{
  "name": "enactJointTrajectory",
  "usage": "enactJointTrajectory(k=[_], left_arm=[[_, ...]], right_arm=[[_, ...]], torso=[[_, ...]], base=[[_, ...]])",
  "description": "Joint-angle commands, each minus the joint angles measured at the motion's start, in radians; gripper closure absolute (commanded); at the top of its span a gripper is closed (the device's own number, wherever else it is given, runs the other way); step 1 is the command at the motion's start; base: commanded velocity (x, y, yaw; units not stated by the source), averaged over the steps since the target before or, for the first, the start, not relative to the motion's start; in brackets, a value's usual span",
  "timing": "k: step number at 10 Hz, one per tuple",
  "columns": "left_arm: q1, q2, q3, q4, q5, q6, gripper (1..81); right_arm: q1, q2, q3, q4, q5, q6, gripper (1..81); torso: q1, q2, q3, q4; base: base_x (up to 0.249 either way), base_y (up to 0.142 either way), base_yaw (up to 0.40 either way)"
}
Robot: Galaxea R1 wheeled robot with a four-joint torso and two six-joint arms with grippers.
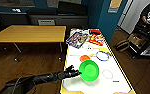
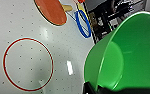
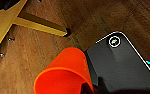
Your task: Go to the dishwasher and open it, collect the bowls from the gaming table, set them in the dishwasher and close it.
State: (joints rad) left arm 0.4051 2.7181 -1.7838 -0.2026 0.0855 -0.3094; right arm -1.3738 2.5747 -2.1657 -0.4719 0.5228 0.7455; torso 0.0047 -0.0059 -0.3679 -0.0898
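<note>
Gripping a green bowl (image 1: 89,70) by its rim, tilted above the near end of the white-topped gaming table (image 1: 121,85), the left pincer (image 1: 77,73) reaches in, the right pincer holds an orange bowl (image 3: 66,72) over wooden floor (image 3: 36,50), with a blue ring (image 1: 102,55) farther along the table.

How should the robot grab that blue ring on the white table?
Probably pinch its thin band from straight above. The blue ring lies flat on the table, so no side sticks up to grab, and its open middle leaves room for one finger inside.
</note>
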Motion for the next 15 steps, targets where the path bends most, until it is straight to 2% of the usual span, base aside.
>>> enactJointTrajectory(k=[1, 9, 12, 13, 15], left_arm=[[-0.145, -0.061, 0.106, 0.017, 0.016, 0.006, 81.1], [-0.117, -0.073, 0.098, 0.022, 0.013, 0.007, 81.1], [-0.11, -0.073, 0.093, 0.023, 0.01, 0.007, 81.1], [-0.107, -0.073, 0.089, 0.023, 0.01, 0.009, 81.1], [-0.09, -0.075, 0.087, 0.045, 0.011, 0.007, 81.1]], right_arm=[[0.021, -0.035, 0.005, -0.028, -0.023, 0.003, 81.1], [0.021, -0.031, 0.001, -0.034, -0.023, 0.003, 81.1], [0.021, -0.029, 0.003, -0.036, -0.023, 0.003, 81.1], [0.023, -0.026, 0.0, -0.037, -0.024, 0.003, 81.1], [0.02, -0.025, -0.003, -0.039, -0.023, 0.003, 81.1]], torso=[[0.0, 0.0, 0.0, 0.0], [-0.001, 0.001, 0.0, 0.0], [-0.003, 0.0, 0.0, 0.0], [-0.003, 0.0, 0.031, 0.0], [-0.003, 0.0, 0.067, 0.0]], base=[[-0.094, 0.0, 0.0], [-0.124, 0.0, 0.0], [-0.03, 0.0, 0.0], [0.0, 0.0, 0.0], [0.0, 0.0, 0.0]])
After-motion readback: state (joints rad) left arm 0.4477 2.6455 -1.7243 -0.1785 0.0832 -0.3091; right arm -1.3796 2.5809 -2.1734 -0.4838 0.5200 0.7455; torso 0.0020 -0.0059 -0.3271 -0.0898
